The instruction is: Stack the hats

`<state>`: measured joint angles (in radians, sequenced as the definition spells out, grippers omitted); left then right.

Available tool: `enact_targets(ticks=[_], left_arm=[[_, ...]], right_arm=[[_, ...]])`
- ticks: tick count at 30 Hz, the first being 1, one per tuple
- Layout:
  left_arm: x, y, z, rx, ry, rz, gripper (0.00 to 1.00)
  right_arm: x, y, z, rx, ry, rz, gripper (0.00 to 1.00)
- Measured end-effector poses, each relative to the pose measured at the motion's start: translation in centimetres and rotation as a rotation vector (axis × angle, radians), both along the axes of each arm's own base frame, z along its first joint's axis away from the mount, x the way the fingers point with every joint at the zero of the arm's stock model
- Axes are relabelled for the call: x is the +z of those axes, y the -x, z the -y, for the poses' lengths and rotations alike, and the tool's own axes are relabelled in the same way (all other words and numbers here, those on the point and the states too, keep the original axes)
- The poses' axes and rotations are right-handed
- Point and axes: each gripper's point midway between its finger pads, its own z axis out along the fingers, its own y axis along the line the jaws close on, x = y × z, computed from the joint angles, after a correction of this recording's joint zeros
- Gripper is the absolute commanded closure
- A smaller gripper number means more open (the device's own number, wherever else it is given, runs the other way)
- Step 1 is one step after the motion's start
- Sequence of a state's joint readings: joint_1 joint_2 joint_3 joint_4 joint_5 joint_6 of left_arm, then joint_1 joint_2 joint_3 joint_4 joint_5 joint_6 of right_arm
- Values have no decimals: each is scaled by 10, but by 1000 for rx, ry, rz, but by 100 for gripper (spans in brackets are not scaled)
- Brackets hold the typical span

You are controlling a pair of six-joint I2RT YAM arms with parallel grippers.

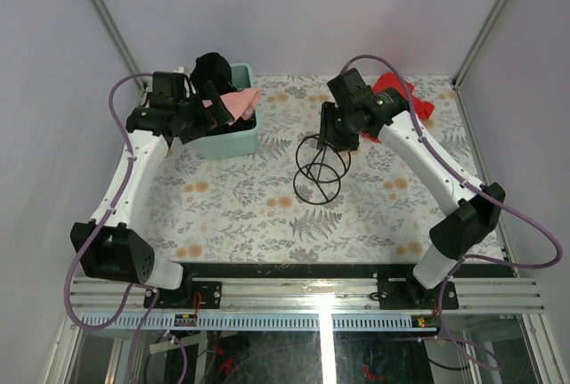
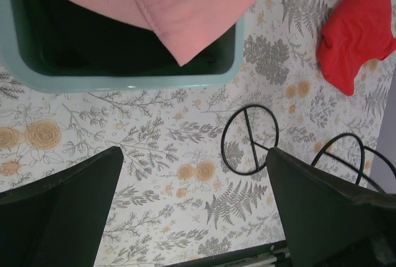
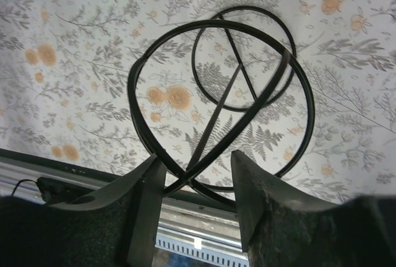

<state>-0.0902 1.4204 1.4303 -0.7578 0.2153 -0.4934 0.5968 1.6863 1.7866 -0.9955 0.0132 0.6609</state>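
**While both arms hang over the bench, the hats sit in the tub**

Where the bench (image 1: 249, 215) is nearest the arm bases, its fern-and-flower cover carries nothing.

- Mid-bench: a black wire stand (image 1: 319, 170) (image 2: 250, 140) (image 3: 223, 100), round base ring flat on the cover, a single stem rising from its crossbar and carrying crossing loops at the top.
- Right jaws: directly over the stand, pointing down. They are part-way open. The top of the loops runs through the gap between the two fingers. The wrist view shows no pinch on the wire, and whether either finger touches it I cannot tell.
- Left jaws: further back and to the left, hovering at the near rim of the mint-green tub (image 1: 233, 142) (image 2: 124, 81). They are spread as wide as they go, with nothing between them.
- In the tub: a pink cap (image 1: 239, 102) (image 2: 185, 0) lies on top, its brim reaching toward the right rim. A black cap (image 1: 212, 68) rises at the tub's far-left corner. Under the pink cap the tub is dark, contents not readable.
- Far right: a red cloth (image 1: 401, 92) (image 2: 356, 31) lies crumpled on the bench behind the right arm, well apart from the tub.
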Motion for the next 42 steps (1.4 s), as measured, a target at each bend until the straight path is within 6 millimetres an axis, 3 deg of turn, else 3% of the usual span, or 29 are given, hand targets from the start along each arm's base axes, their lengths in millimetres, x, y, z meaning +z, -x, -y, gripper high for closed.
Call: enact_targets(ticks=[7,11,15,26,33,40,41,42], left_arm=[[4,-13,-10,105,0,8,0],[-15,-17,-16,194,62,-26,0],[-39,-17,-18,272,125,-83,0],[-31,-60,-21,404,230,14,0],[-64,-86,-21,452,254,-21,0],[-63,-103,-22,479,281,13,0],[-61,-105,-23,482,282,19,6],[-60,-107,-23,486,284,27,21]], right_arm=[[3,13,22,-8,58,28,30],[9,14,28,-20,63,63,28],[14,12,31,-31,60,100,27],[37,16,49,-69,56,219,27],[40,16,57,-86,80,242,27],[41,15,63,-95,100,260,27],[42,15,63,-96,100,263,27],[42,16,65,-99,103,267,27]])
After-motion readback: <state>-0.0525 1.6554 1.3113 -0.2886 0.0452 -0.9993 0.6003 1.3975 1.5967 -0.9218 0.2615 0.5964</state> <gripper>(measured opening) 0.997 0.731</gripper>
